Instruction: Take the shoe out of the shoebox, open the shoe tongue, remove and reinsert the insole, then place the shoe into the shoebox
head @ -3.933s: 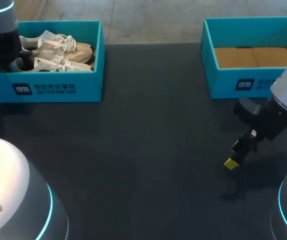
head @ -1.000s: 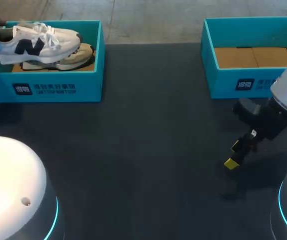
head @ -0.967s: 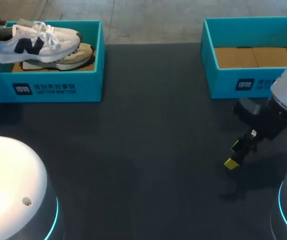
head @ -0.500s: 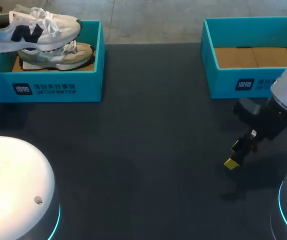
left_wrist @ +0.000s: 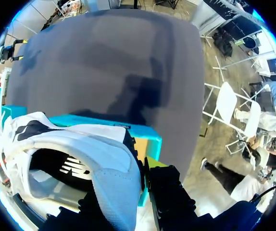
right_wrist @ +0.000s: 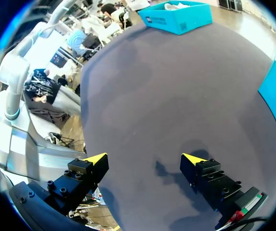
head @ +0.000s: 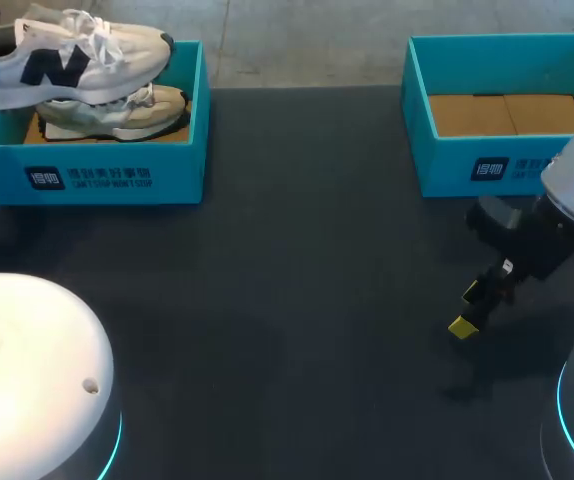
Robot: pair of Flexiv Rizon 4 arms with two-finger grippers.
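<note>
A white shoe (head: 67, 58) with a dark logo hangs level above the left teal shoebox (head: 117, 175), its toe pointing right. In the left wrist view, my left gripper (left_wrist: 139, 174) is shut on the heel collar of the white shoe (left_wrist: 80, 154), with the teal shoebox (left_wrist: 145, 134) below it. In the head view that gripper is almost wholly off the far left edge. A second, beige shoe (head: 142, 110) lies inside the box. My right gripper (head: 472, 305) hangs open over the bare tabletop at the right, its yellow fingertips (right_wrist: 95, 159) wide apart and nothing between them.
A second teal box (head: 437, 165) with a brown cardboard floor stands at the back right, just beyond my right arm. Dark tabletop (head: 297, 280) stretches between the two boxes.
The white shoe has risen out of the left box, held by its heel, and shifted slightly left and away. The right arm has not moved.
</note>
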